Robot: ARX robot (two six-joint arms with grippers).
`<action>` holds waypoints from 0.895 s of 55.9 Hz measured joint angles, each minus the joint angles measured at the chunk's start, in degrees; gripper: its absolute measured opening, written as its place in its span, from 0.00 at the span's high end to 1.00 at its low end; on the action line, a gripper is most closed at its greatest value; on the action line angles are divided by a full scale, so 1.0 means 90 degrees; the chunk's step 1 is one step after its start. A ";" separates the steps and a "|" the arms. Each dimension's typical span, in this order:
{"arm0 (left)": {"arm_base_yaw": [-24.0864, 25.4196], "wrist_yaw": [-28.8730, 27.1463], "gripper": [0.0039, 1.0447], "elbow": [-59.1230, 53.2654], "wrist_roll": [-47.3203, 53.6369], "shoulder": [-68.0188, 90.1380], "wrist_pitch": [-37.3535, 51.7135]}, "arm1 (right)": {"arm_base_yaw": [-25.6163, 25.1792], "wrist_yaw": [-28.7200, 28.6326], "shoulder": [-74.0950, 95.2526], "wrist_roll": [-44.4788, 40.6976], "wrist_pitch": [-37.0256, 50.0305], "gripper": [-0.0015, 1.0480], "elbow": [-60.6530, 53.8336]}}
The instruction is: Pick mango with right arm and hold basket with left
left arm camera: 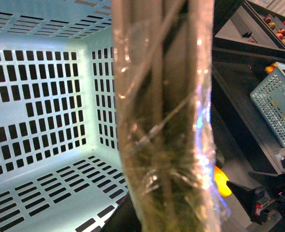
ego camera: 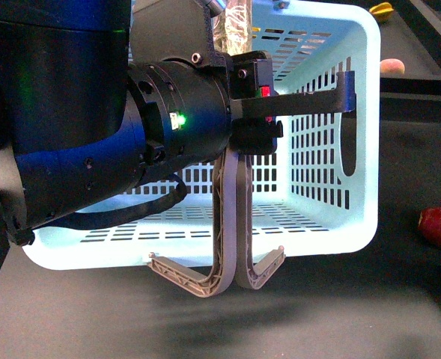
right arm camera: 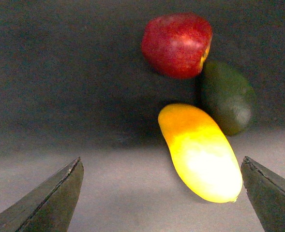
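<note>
**A:** On the left side, the left hand (ego camera: 314,99) has the basket (ego camera: 370,149) by both grey-brown handles (ego camera: 231,217). They stand gathered together and run up into the root of the hand, which looks closed round them. That half of the job I'd call done.

**B:** Is the basket off the tabletop (ego camera: 93,314)?

**A:** I can't tell whether it rests there or hangs. Nothing shows on the stretch of slotted floor that the left wrist view takes in.

**B:** And further right, the mango (right arm camera: 200,154)?

**A:** It's lying on the tabletop, untouched. It sits just beside a dark green avocado (right arm camera: 228,96), with a red apple (right arm camera: 177,44) near both.

**B:** The right hand (right arm camera: 161,160)?

**A:** Spread wide and holding nothing. Both fingertips are clear of the fruit, and the mango lies ahead between them, closer to one finger than the other.

**B:** So what's left?

**A:** The whole pick, I'd judge: settle round the mango, close, then lift.
</note>
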 joint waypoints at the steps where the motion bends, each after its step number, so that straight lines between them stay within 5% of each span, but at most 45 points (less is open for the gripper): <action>1: 0.0000 0.0000 0.94 0.0000 0.0000 0.0000 0.0000 | -0.0017 0.0000 0.0066 -0.0010 -0.0012 0.08 0.0044; 50: 0.0000 -0.0002 0.94 0.0000 0.0000 0.0000 0.0000 | -0.0270 0.0760 0.2419 0.0228 -0.1404 0.08 0.2812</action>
